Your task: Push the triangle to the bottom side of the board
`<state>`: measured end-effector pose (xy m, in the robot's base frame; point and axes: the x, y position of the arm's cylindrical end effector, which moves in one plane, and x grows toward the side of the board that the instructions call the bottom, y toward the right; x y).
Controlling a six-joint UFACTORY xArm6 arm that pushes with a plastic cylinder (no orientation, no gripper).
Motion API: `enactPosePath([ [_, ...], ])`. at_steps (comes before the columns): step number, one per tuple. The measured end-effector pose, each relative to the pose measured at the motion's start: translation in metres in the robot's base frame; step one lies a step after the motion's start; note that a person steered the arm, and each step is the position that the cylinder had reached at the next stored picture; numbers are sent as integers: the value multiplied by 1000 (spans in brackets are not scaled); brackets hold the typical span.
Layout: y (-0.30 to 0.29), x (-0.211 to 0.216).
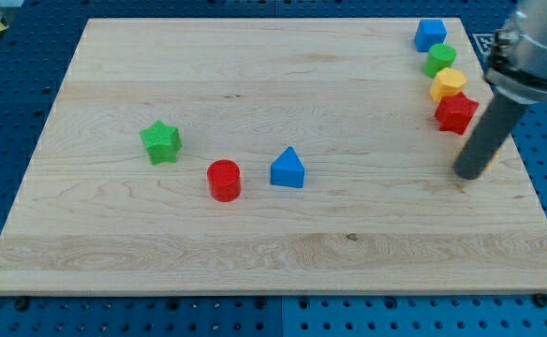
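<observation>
1. My tip (469,174): the bare end of a dark rod with no pincer, so nothing opens, closes or grasps. It rests on the board (255,56) near the view's right edge, just below the red block (456,112).
2. Blue triangle (288,169): near the board's middle, well apart from my tip, with the red cylinder (224,180) to its left.
3. Handling (judged): small, rigid and light, so it should slide easily. It cannot be gripped; push on its upper side, centred, or it may pivot.
</observation>
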<state>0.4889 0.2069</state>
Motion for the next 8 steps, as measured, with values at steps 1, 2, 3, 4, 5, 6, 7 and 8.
enactPosePath([
  [1, -69, -14],
  [2, -125, -66],
  [3, -193, -70],
  [4, -235, -40],
  [5, -234, -26],
  [6, -221, -23],
  [7, -207, -22],
  [8, -191, -22],
])
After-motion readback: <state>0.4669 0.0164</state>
